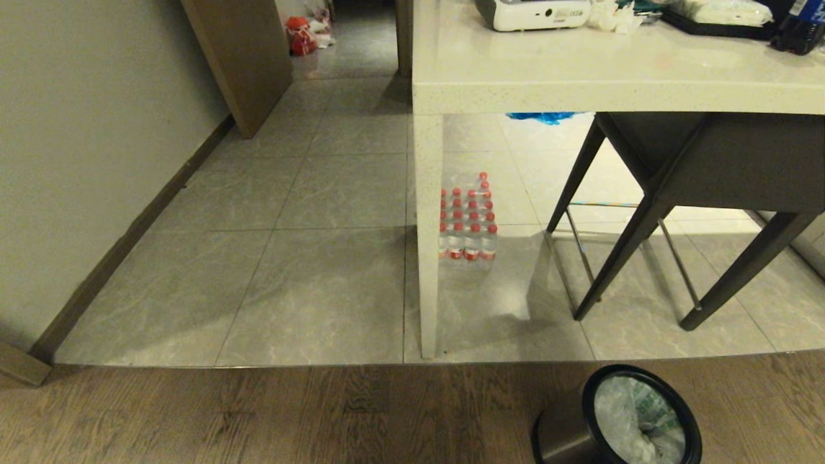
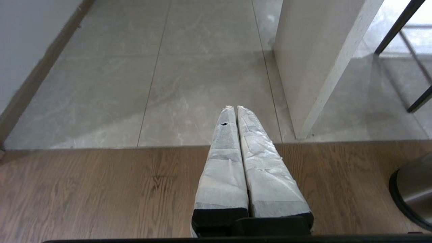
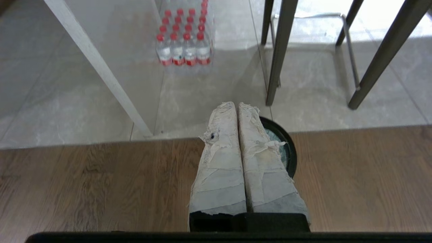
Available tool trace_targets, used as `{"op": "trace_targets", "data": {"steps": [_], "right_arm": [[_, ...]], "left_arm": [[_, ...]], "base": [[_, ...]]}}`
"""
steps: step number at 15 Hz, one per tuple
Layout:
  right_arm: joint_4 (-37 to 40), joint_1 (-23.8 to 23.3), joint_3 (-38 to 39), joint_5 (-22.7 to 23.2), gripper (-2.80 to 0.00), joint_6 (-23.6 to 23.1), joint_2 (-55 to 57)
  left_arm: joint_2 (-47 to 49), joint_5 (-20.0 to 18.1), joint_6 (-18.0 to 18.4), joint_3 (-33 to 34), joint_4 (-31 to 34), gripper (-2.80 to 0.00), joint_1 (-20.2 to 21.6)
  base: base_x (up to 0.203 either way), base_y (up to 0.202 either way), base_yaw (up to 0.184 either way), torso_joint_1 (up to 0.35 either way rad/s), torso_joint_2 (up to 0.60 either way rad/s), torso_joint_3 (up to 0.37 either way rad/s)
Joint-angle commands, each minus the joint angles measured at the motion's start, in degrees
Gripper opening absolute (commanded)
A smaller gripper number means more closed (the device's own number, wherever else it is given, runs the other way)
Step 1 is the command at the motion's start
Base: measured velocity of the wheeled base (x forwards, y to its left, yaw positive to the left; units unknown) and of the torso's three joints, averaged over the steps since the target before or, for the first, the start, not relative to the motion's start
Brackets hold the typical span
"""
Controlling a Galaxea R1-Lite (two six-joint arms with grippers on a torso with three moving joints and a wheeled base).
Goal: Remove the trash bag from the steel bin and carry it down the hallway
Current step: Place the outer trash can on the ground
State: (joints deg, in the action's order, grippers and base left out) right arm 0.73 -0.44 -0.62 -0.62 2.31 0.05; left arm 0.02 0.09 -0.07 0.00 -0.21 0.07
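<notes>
The steel bin (image 1: 567, 435) stands on the wood floor at the bottom right of the head view, with a black ring round its mouth. The trash bag (image 1: 635, 419), crinkled white plastic with green print, lines its inside. Neither arm shows in the head view. My right gripper (image 3: 236, 104) hangs shut and empty above the bin (image 3: 291, 152), its taped fingers covering most of the mouth; a sliver of the bag (image 3: 281, 150) shows beside them. My left gripper (image 2: 235, 107) is shut on nothing over the wood floor, with the bin's steel side (image 2: 413, 189) off to one side. The hallway (image 1: 348, 58) runs away at the top left.
A white table (image 1: 580, 77) stands ahead, its leg (image 1: 428, 245) at the tile edge. A pack of red-capped bottles (image 1: 467, 222) sits under it beside a dark chair (image 1: 709, 180). A wall (image 1: 77, 142) bounds the left. A red bag (image 1: 300, 35) lies far down the passage.
</notes>
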Motion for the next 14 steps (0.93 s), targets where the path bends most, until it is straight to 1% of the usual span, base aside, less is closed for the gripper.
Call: {"op": "trace_targets", "data": {"steps": [1,14], "right_arm": [[0.1,0.0,0.0,0.0,-2.8,0.1,0.0],[1.7,0.0,-0.4,0.0,-2.8,0.0,0.0]], "left_arm": [[0.0,0.0,0.0,0.0,0.0,-2.8,0.0],[0.1,0.1,-0.3,0.1,-0.1,-2.8,0.0]], "base": [[0.0,0.0,0.0,0.004,0.0,-0.19],[0.0,0.0,0.0,0.002,0.0,-0.198]]}}
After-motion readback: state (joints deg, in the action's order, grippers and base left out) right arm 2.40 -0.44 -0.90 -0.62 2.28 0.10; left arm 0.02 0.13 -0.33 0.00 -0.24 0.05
